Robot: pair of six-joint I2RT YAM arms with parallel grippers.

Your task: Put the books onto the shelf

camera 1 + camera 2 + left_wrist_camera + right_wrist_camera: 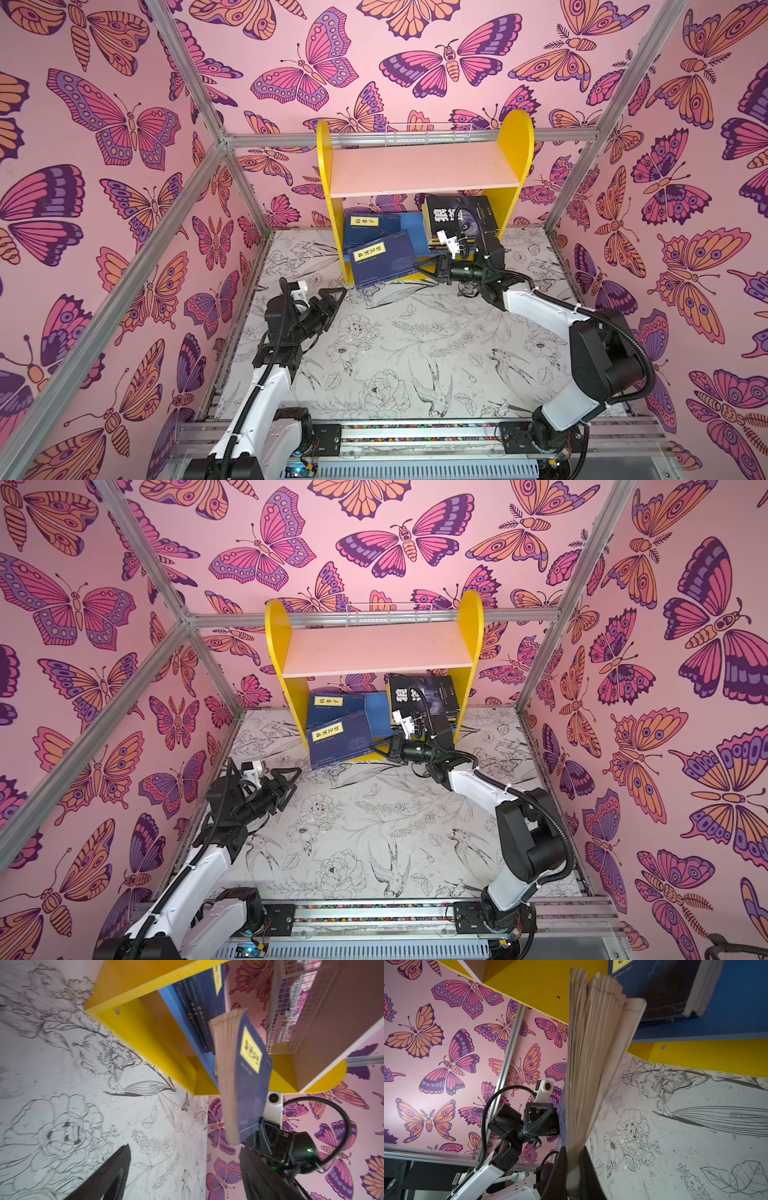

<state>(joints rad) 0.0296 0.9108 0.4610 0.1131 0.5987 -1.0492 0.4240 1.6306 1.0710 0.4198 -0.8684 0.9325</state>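
walls: pink, printed with big orange and purple butterflies, on three sides | surface: white, with black drawn flowers and birds | metal bars: silver, along wall corners and across back wall | wire rack: white, on back bar | light: soft, even

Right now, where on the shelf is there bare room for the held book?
The upper pink board is bare. The lower blue board is crowded: navy stack left, black stack right, only a narrow strip between. The table before the shelf is bare too.
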